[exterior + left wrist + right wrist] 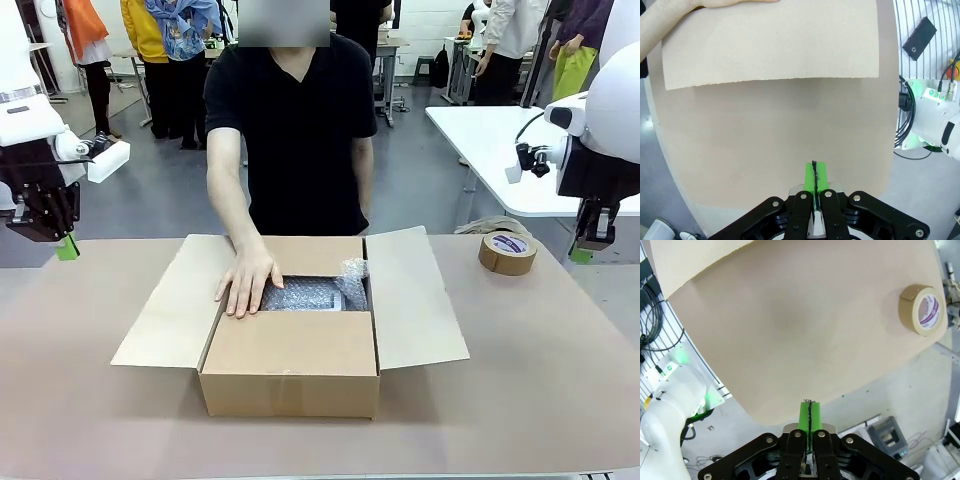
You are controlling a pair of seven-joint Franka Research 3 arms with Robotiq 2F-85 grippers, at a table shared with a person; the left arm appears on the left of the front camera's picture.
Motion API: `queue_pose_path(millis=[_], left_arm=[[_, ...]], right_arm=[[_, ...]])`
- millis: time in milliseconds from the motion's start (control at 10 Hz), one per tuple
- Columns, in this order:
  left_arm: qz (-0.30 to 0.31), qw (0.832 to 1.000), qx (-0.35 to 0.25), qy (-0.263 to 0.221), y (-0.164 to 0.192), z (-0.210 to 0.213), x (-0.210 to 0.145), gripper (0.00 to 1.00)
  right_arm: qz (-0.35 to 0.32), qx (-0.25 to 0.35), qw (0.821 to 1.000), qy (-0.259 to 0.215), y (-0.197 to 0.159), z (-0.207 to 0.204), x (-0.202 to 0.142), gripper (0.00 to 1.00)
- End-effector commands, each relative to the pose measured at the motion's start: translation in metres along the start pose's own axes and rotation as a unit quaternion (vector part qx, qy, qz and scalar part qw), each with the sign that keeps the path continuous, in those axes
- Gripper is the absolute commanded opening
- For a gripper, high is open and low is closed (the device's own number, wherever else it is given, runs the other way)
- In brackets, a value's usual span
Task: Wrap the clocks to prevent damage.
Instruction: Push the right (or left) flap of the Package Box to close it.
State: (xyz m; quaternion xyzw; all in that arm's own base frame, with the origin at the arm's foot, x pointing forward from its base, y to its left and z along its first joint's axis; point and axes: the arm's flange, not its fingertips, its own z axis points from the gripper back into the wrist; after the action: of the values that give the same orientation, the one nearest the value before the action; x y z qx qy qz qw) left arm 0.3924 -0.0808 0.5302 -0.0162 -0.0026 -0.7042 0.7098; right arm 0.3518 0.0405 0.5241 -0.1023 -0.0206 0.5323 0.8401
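Shows plain kraft brown on the cardboard box [290, 375]. Looks greyish under clear, bubble-dotted wrap at the clocks [310, 295]. Reads tan on the tape roll [507, 253], with a white-and-purple label in its core. Runs dull pinkish brown over the table [80, 400]. Shows black with bright green pads on the left gripper [814, 167] and right gripper [810, 404]. Reads solid black on the person's shirt [300, 130].

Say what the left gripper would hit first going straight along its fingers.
The left gripper would most likely meet the bare brown table top, short of the brown cardboard box's open flap; depth is hard to judge.
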Motion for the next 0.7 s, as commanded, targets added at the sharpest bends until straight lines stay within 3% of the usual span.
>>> queue_pose_path(millis=[0, 600], left_arm=[[0.006, 1.000, -0.003, 0.002, 0.0010, 0.0034, -0.0012, 0.00], [0.006, 1.000, -0.003, 0.002, 0.0010, 0.0034, -0.0012, 0.00]], right_arm=[[-0.008, -0.002, 1.000, 0.002, 0.0011, 0.0011, 0.0010, 0.01], [-0.008, -0.002, 1.000, 0.002, 0.0011, 0.0011, 0.0010, 0.01]])
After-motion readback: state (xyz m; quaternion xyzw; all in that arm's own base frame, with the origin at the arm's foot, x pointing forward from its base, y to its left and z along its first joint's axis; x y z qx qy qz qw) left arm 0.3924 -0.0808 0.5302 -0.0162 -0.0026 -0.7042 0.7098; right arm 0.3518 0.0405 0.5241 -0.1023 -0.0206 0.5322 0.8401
